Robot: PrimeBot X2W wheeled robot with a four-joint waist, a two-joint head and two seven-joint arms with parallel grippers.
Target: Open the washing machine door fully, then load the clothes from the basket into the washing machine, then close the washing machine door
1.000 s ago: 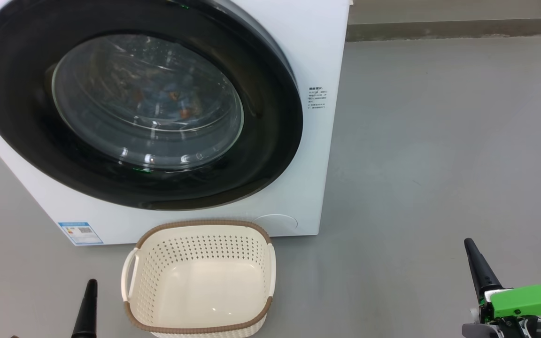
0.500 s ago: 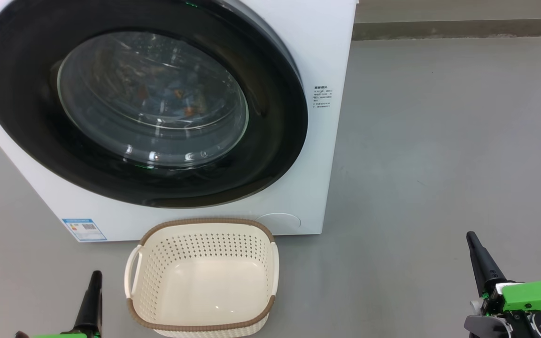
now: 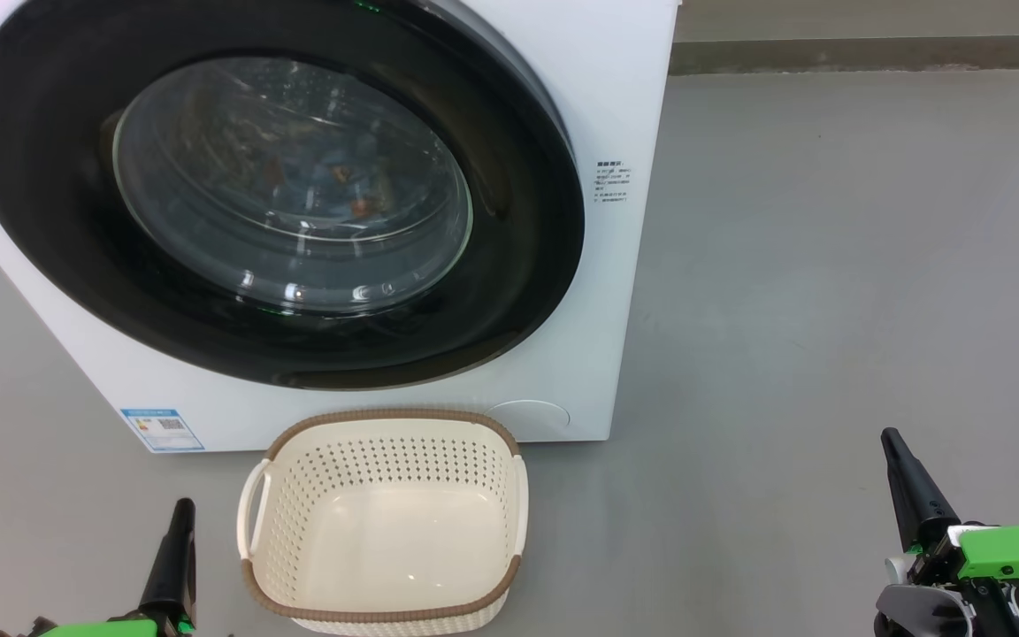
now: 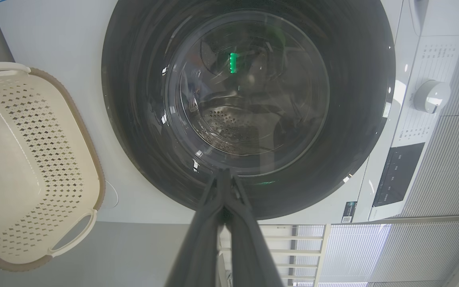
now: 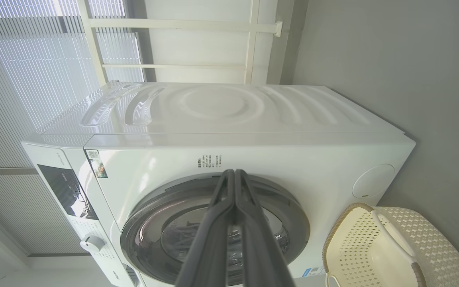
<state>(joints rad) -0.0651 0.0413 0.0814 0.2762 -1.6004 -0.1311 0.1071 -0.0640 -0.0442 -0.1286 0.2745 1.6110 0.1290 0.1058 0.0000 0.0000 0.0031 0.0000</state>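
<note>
Washing machine [image 3: 624, 106] stands on grey floor [image 3: 828, 265]. Washing machine door [image 3: 518, 292] sits shut, black rim flush against the white front. Through the glass bowl, clothes [image 3: 333, 186] show dimly inside the drum: blue fabric with orange patches. Basket [image 3: 386, 612] stands upright on the floor just in front of the machine, below the door, its bare cream bottom showing. Blue label sticker [image 3: 162, 428] at the machine's lower left corner, round cover [image 3: 529, 416] at lower right, just behind the basket rim. Left gripper [image 3: 182, 509] low beside the basket's left handle, fingers pressed together, holding nothing. Right gripper [image 3: 892, 438] well off to the right over bare floor, fingers likewise closed and holding nothing.
</note>
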